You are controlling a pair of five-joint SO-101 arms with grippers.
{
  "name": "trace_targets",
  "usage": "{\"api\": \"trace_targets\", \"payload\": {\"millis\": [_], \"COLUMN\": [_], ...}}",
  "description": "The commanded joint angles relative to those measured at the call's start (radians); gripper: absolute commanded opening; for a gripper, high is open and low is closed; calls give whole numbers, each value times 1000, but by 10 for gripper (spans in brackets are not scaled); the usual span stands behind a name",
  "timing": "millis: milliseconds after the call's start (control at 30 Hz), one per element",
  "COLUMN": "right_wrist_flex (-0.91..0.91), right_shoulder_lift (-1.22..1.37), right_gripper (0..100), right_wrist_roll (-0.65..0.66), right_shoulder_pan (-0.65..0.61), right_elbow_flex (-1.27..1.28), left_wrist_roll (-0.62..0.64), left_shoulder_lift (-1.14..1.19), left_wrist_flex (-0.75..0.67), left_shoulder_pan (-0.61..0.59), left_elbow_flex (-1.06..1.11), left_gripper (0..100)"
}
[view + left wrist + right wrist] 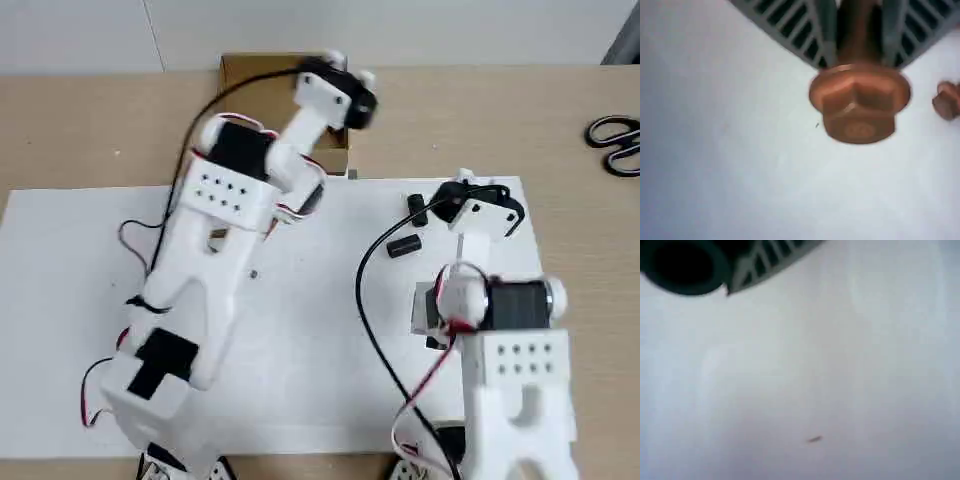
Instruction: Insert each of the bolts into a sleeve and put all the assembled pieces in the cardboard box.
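From above, we see the left arm [215, 260] stretched toward the cardboard box [245, 72], and a loose sleeve [404, 245] on the white sheet [60, 260] near the right arm [500, 330]. At the left wrist, the left jaws pinch a bolt [857, 102] by its shank, head outward. At the right wrist, the right jaws seem to pinch a sleeve [685, 262], its bore open. We should line up shank and bore squarely before pushing.

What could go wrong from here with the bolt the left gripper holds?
1. The left gripper pinches the bolt by its shank alone, head hanging free; it could tilt or slip during insertion.
2. A loose sleeve lies on its side on the white sheet; a nudge might roll it away.
3. A second bolt lies close to the held one and may get knocked.
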Motion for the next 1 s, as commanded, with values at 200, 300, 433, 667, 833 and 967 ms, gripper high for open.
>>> {"api": "trace_targets", "payload": {"millis": [200,300,433,667,833,967], "right_wrist_flex": [-10,-13,-13,-102,-226,-248], "right_shoulder_lift": [-395,-479,-526,-585,-680,-794], "right_gripper": [3,3,3,3,3,3], "right_wrist_roll": [239,302,313,315,313,310], "right_shoulder_pan": [-70,-70,-74,-76,-91,-216], "right_elbow_flex": [-55,-52,-51,17,138,255], "left_wrist_roll": [44,44,124,292,348,345], "left_shoulder_lift": [-407,-549,-727,-1051,-1323,-1564], "left_wrist_flex": [18,15,-11,-123,-293,-448], "left_shoulder_pan": [-74,-68,-72,-71,-74,-74], "left_elbow_flex": [84,140,242,555,851,1093], "left_gripper": [5,5,5,5,5,5]}}
